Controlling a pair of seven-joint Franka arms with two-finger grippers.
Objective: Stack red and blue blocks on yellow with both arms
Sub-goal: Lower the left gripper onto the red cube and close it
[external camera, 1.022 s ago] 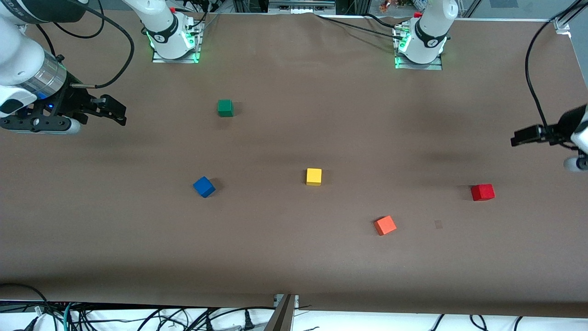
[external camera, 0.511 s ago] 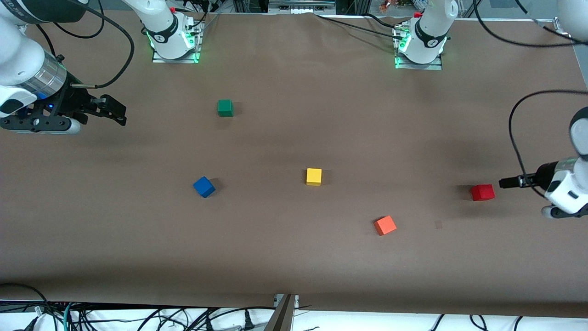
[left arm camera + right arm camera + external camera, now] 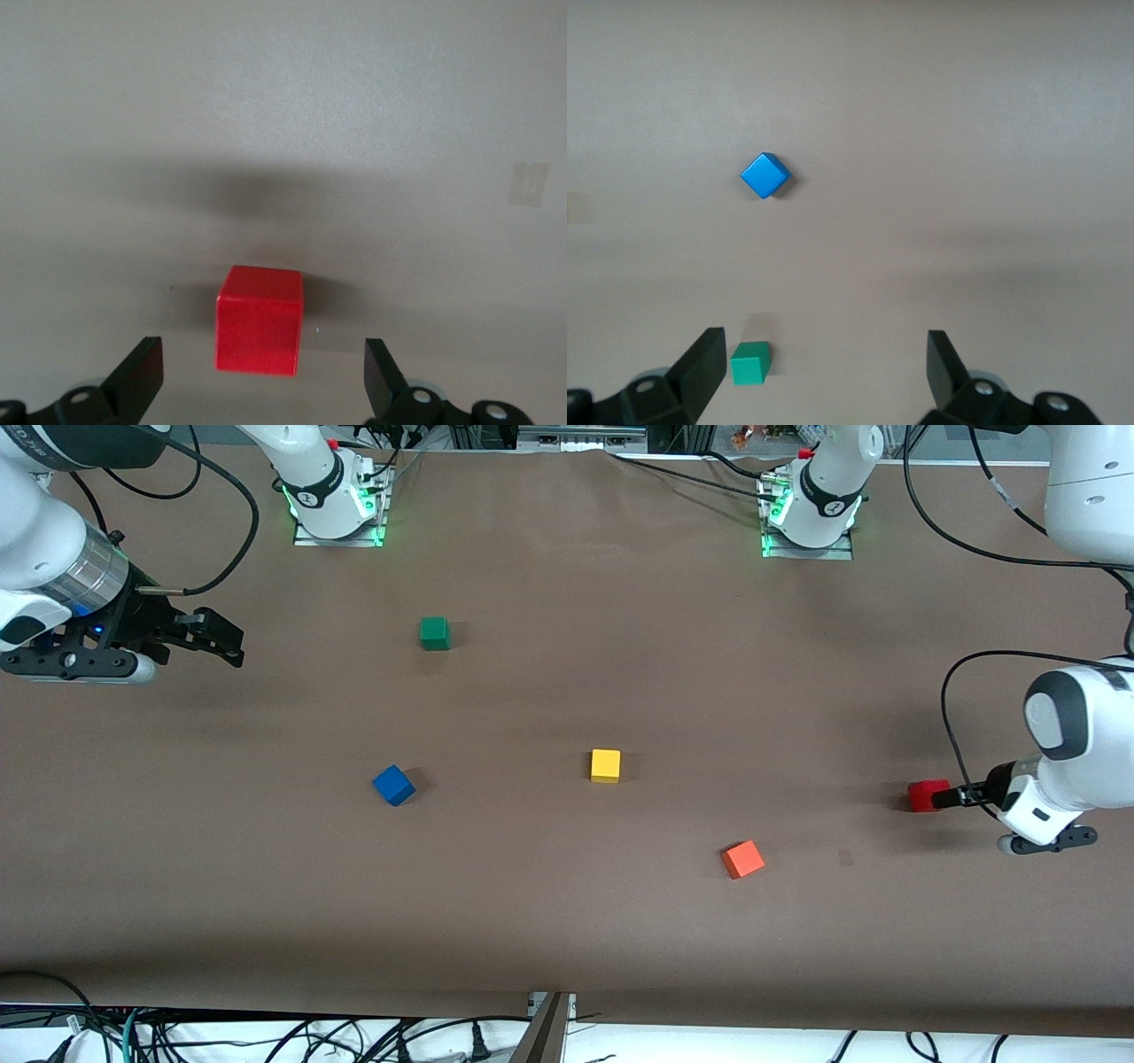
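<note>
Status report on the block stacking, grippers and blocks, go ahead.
Left gripper open, over red block. Right gripper open, waiting at its table end. Blue block, yellow block untouched. Nothing blocking.

My brown desk [image 3: 567, 921], five cubes on it, green cube [image 3: 434, 633] nearest my bases, blue cube [image 3: 393, 785], yellow cube [image 3: 605, 765] mid-desk, orange cube [image 3: 742, 859] nearest the camera, red cube [image 3: 924, 795] toward my left arm's end.

The front view looks down from high across the table [image 3: 567, 921], facing both arm bases. The left wrist view looks down closely on the red block [image 3: 260, 320], also seen in front view. The right wrist view, seemingly higher, shares the blue block [image 3: 764, 175] and green block [image 3: 749, 363].
</note>
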